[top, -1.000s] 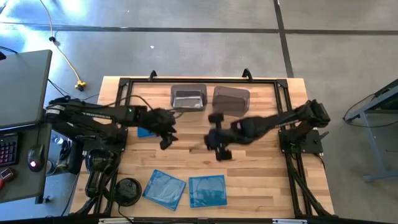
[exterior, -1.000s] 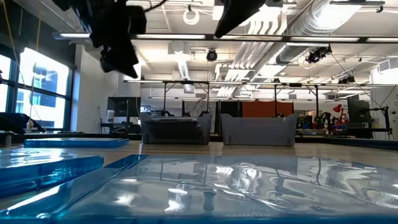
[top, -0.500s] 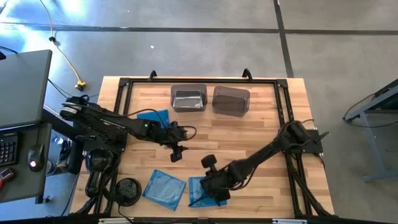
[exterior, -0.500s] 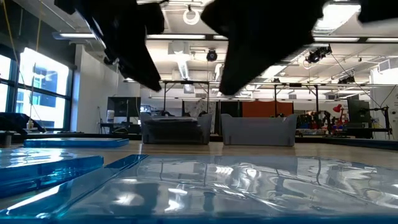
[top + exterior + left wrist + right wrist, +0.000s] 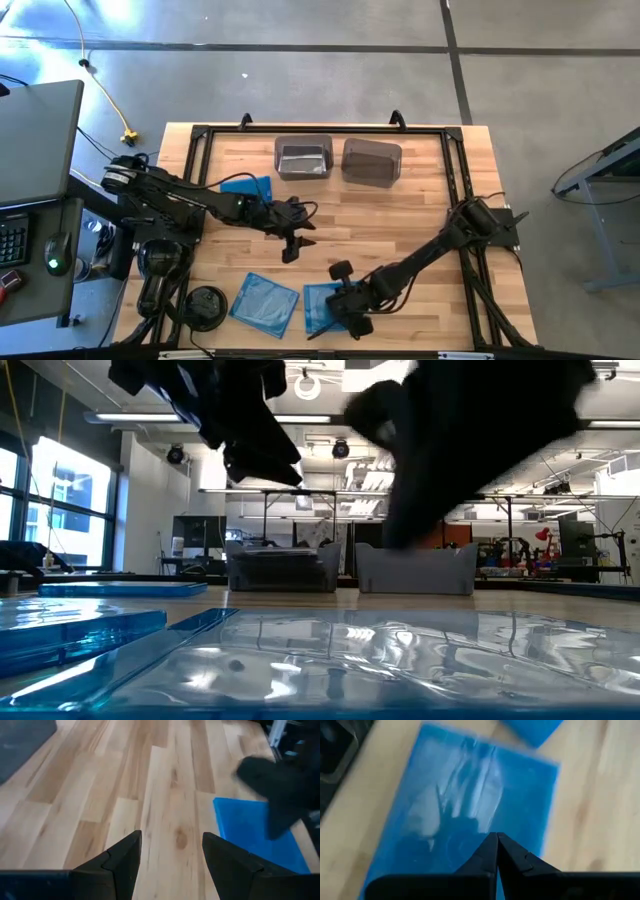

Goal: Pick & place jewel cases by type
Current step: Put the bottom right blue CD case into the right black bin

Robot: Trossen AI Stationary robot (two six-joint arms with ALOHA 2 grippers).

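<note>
Jewel cases in translucent blue lie in three spots on the bench (image 5: pixel 420 220): one (image 5: pixel 322 305) at the front edge near the middle, a second (image 5: pixel 264 303) just beside it toward the left arm and turned at an angle, and a third (image 5: pixel 247 187) farther back on the left side, partly under the left arm. The right tool (image 5: pixel 348 316) is down over the front middle case, and in the right wrist view its two dark fingers (image 5: pixel 490 851) are pressed together with no gap, their tips above the blue surface of that case (image 5: pixel 465 815); a corner of the neighbouring blue case (image 5: pixel 532 729) shows beyond it. Whether the tips touch the plastic cannot be told. The left tool (image 5: pixel 292 245) hangs over bare wood near the middle of the bench, apart from all three cases, and in the left wrist view its fingers (image 5: pixel 125 857) stand spread with planks showing between them; the front blue case (image 5: pixel 255 835) and the dark blur of the right arm lie ahead of it. At the back of the bench two smoky grey bins sit side by side, the left bin (image 5: pixel 303 158) holding something pale and flat, the right bin (image 5: pixel 371 162) looking dark inside. A round black object (image 5: pixel 206 305) rests at the front left corner. In the low view the nearest blue case (image 5: pixel 320 660) fills the foreground, with both bins (image 5: pixel 350 568) seen across the bench
</note>
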